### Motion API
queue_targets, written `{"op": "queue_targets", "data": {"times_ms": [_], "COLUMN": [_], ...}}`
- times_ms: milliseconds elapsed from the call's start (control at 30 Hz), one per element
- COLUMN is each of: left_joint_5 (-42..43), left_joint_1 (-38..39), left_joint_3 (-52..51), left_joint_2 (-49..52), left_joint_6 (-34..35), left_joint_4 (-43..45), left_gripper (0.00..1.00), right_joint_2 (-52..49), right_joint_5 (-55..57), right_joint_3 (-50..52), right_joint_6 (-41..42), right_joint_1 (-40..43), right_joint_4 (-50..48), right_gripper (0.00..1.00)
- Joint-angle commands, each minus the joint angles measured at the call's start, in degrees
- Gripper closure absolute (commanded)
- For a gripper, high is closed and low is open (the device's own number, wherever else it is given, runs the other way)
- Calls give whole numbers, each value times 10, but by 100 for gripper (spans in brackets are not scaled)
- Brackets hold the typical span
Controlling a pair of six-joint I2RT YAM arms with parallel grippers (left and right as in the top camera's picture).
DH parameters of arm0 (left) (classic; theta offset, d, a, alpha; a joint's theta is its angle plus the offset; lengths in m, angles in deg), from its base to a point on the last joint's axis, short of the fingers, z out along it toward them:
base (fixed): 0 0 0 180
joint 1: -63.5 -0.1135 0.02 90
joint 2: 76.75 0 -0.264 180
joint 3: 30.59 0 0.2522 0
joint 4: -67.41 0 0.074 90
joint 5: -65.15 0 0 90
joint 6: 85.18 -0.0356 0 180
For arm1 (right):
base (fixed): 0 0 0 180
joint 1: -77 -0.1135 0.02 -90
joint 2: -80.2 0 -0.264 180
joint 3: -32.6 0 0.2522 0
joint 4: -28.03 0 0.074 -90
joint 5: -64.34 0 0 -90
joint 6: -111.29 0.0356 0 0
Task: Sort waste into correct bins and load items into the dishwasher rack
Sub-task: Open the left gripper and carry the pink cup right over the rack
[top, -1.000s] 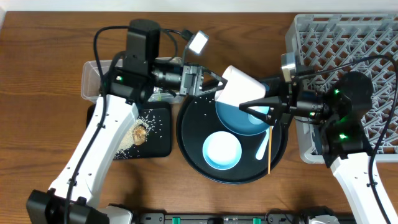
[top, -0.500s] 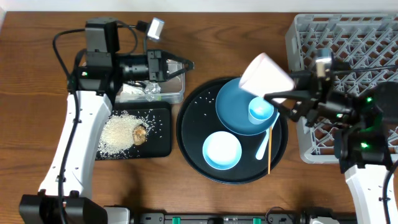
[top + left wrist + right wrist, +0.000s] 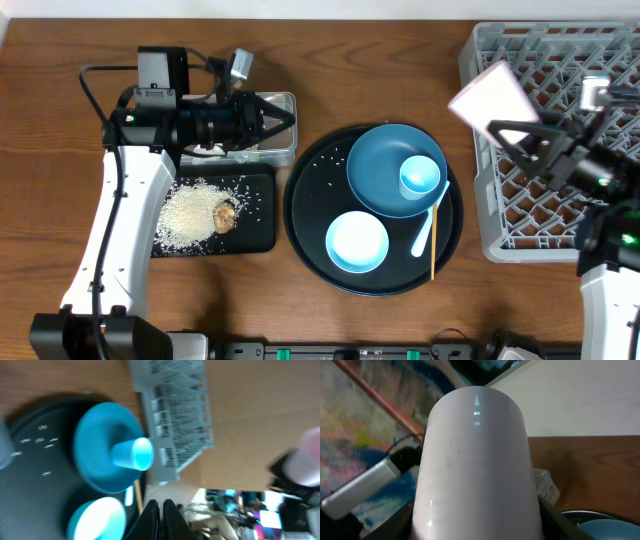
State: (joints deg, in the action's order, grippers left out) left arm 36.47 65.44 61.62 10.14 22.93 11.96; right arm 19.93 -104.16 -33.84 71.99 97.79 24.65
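My right gripper (image 3: 520, 135) is shut on the pinkish-white cup (image 3: 489, 101), which I hold tilted in the air at the left edge of the grey dishwasher rack (image 3: 560, 70); the cup fills the right wrist view (image 3: 477, 460). My left gripper (image 3: 285, 120) is shut and empty, over the clear tub (image 3: 282, 152). On the round black tray (image 3: 305, 225) lie the dark blue plate (image 3: 375, 175) with the light blue cup (image 3: 420, 177), the light blue bowl (image 3: 357, 241), the pale blue spoon (image 3: 428, 232) and the chopstick (image 3: 434, 245). Rice (image 3: 185, 210) and a brown lump (image 3: 225, 214) lie in the shallow black tray (image 3: 258, 235).
Loose rice grains (image 3: 330, 160) are scattered on the round tray's upper left. The left wrist view shows the plate (image 3: 100, 450), cup (image 3: 135, 453), bowl (image 3: 97, 520) and the rack (image 3: 175, 410). The left arm lies over the tub and black tray.
My right gripper has carried the pinkish-white cup up and right, from over the plate to the rack's left edge. My left gripper pulled back left over the tub and has stayed shut.
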Motion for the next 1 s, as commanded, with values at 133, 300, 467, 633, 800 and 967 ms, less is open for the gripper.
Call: {"op": "queue_targets", "data": {"times_ms": [133, 300, 467, 633, 800, 967], "left_joint_5": [-153, -226, -268, -322, -352, -352], "left_joint_1": [-2, -2, -2, -2, -3, -3], "left_joint_3": [1, 1, 1, 1, 1, 1], "left_joint_2": [-1, -1, -1, -1, -1, -1], "left_joint_6": [-18, -18, -18, -18, -18, -18], "left_joint_4": [-53, -87, -108, -110, -110, -110], "left_gripper": [94, 94, 93, 70, 2, 2], "right_joint_2": [9, 9, 9, 9, 9, 9], "right_joint_5": [-38, -48, -58, -70, -73, -73], "right_joint_3": [-93, -143, -172, -176, -176, -176], "right_joint_6": [97, 135, 150, 151, 151, 150], "right_joint_1": [90, 134, 157, 157, 157, 157], "right_joint_4": [-2, -2, -2, -2, -2, -3], "right_gripper": [62, 63, 63, 63, 63, 64]}}
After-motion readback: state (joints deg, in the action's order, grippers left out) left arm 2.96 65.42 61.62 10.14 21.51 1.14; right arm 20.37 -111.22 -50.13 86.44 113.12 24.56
